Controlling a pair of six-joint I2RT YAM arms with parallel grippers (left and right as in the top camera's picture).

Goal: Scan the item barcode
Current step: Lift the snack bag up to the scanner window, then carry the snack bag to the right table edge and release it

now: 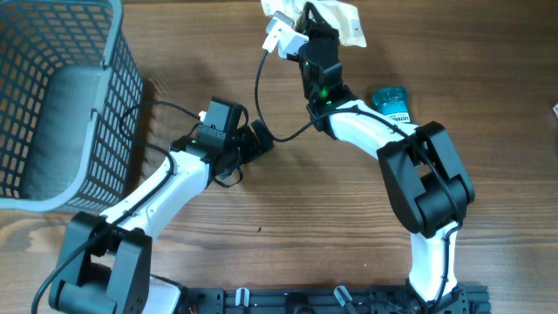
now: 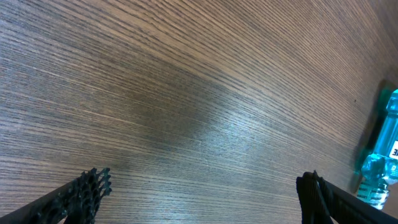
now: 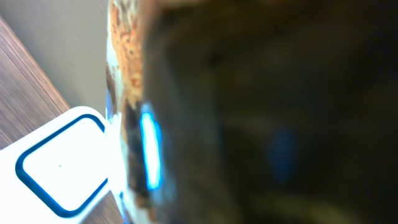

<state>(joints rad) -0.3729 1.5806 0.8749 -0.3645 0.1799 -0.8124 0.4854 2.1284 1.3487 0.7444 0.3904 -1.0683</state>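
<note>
**Two arms at a wooden table, one holding a packet near a white scanner**

From overhead we count two white-and-black arms, one grey mesh basket (image 1: pixel 122 96) at the far left, one teal bottle (image 1: pixel 392 100), one pale packet (image 1: pixel 342 22) and one white scanner (image 1: pixel 281 37) at the wooden table (image 1: pixel 288 227).

The right gripper (image 1: pixel 307 19) reaches to the top edge of the table, its fingers closed on the packet, which is held in the air near the scanner. The left gripper (image 1: pixel 259 139) hangs near the table's middle, well apart from the packet, with its fingers spread wide and nothing between them.

The right wrist camera shows what the overhead cannot: the scanner's face, a white rounded square with a blue outline, and orange-brown print on the packet, too blurred for us to read. We cannot find a barcode in any view. The left wrist camera shows only bare wood between its two dark fingertips (image 2: pixel 87 193), plus the bottle at its right edge.
</note>
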